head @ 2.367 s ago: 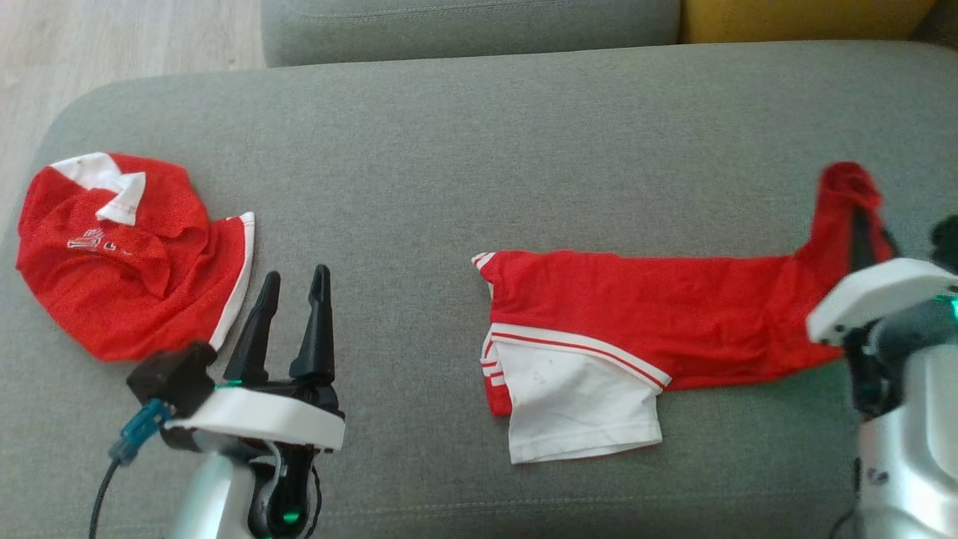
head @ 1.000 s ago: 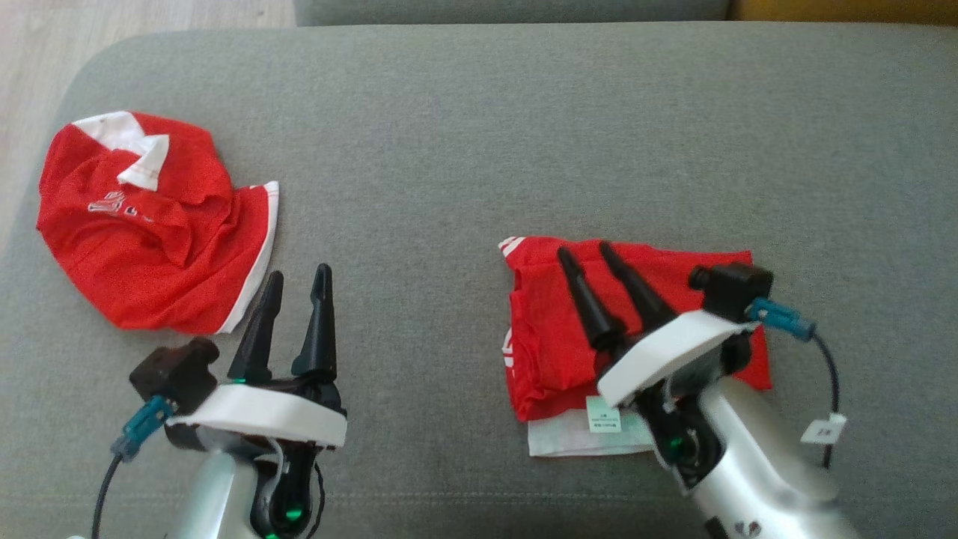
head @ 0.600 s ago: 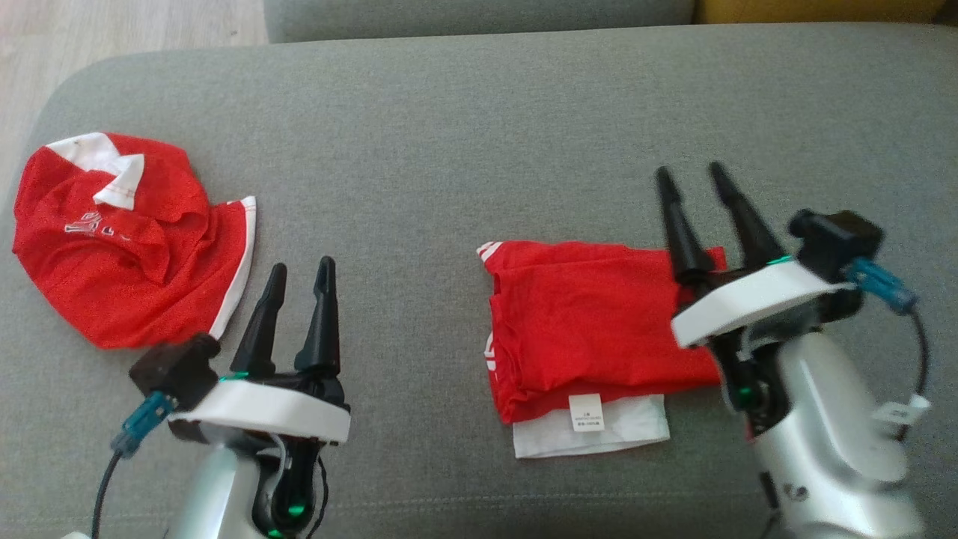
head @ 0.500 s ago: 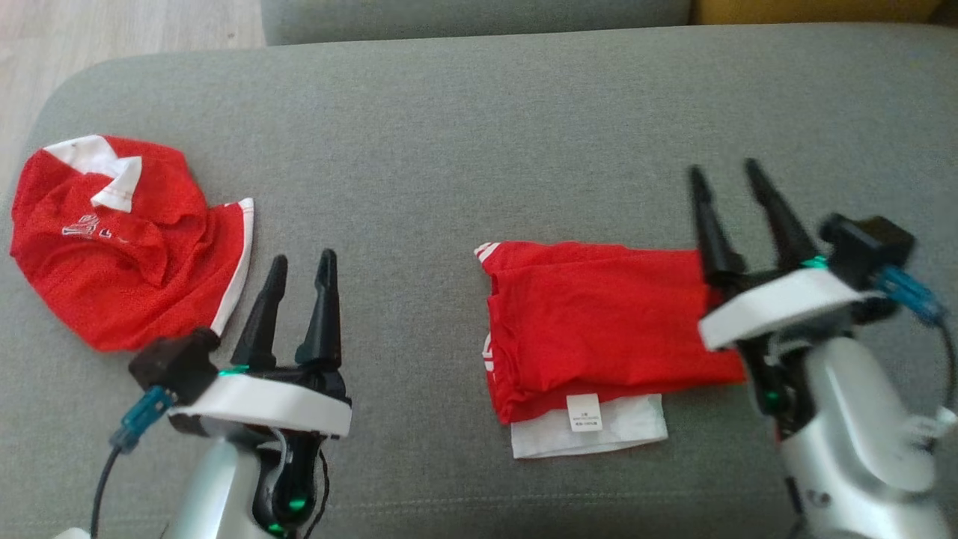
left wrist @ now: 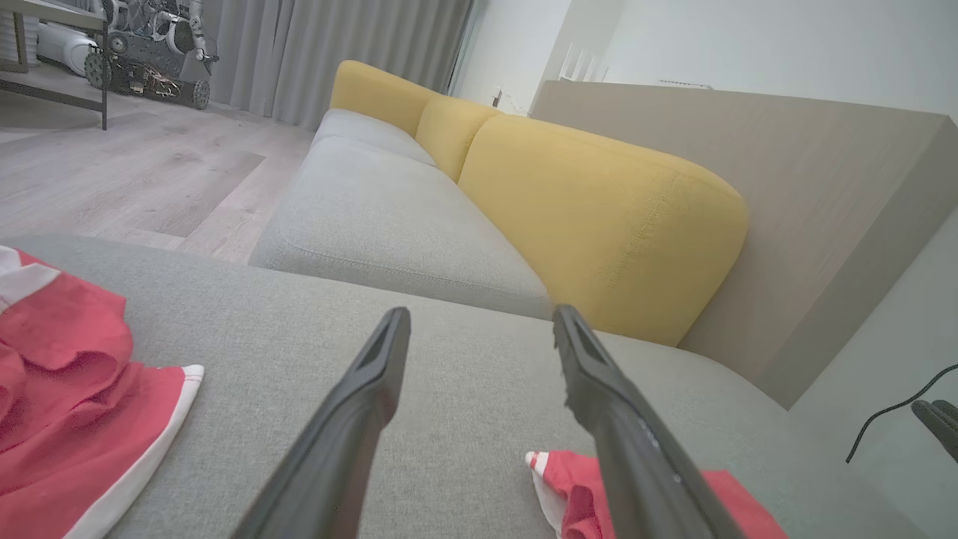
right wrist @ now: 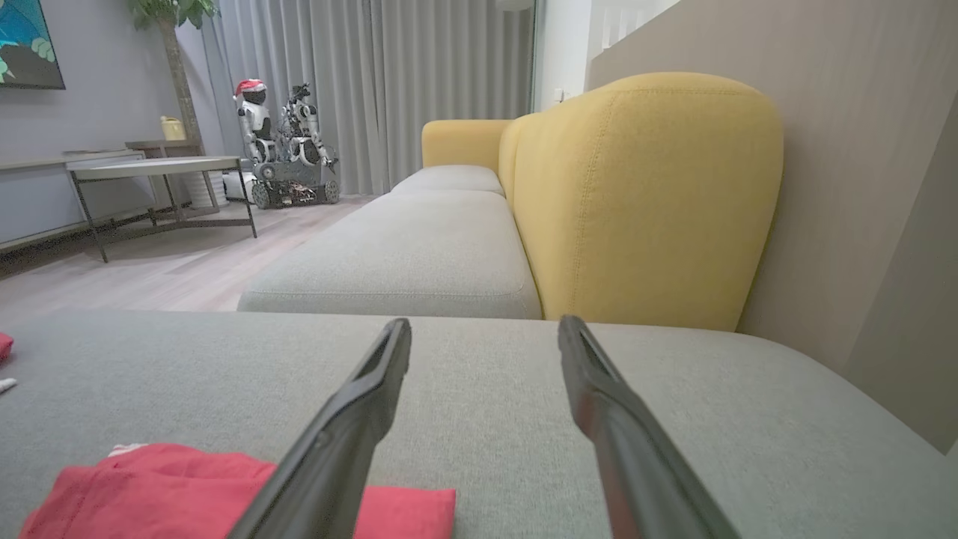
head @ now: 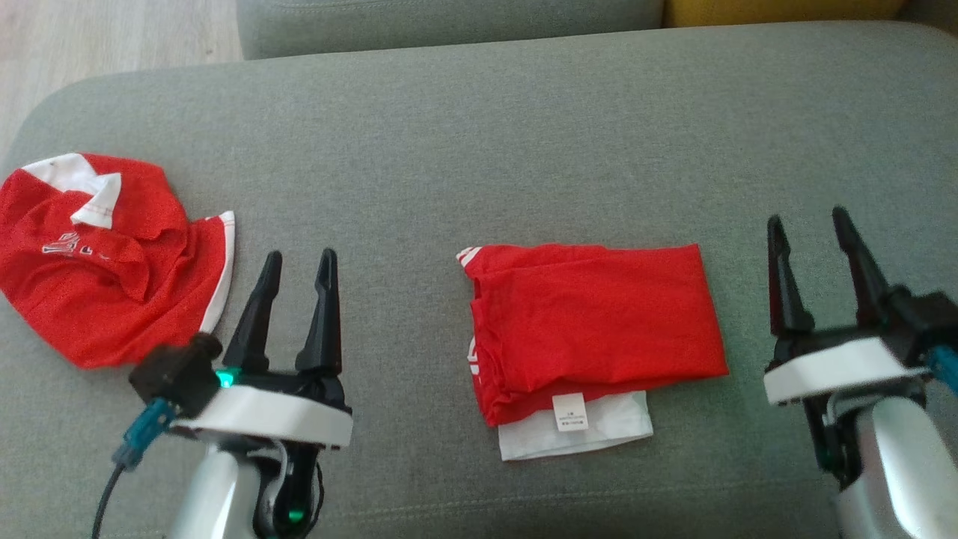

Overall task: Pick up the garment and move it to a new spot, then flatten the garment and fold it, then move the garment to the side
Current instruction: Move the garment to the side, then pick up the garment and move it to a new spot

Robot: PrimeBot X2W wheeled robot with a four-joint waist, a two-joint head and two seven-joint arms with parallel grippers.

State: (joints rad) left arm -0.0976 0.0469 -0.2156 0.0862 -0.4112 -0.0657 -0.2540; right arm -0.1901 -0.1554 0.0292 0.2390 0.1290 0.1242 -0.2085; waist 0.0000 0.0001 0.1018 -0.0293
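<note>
Lying folded mid-cushion: garment point(head: 591, 329), red, with a white layer showing at its near edge.
Left gripper point(head: 299, 254), right gripper point(head: 807, 215): both parted and empty, flanking the garment without touching it.
Risk: a pinch that catches only the top layer would likely pull the fold open, and dragging it over the grey cushion point(head: 524, 135) may bunch it.
Room: bare cushion to the right and beyond. The shirt point(head: 105, 284) sits far left, at the cushion's rounded edge.
</note>
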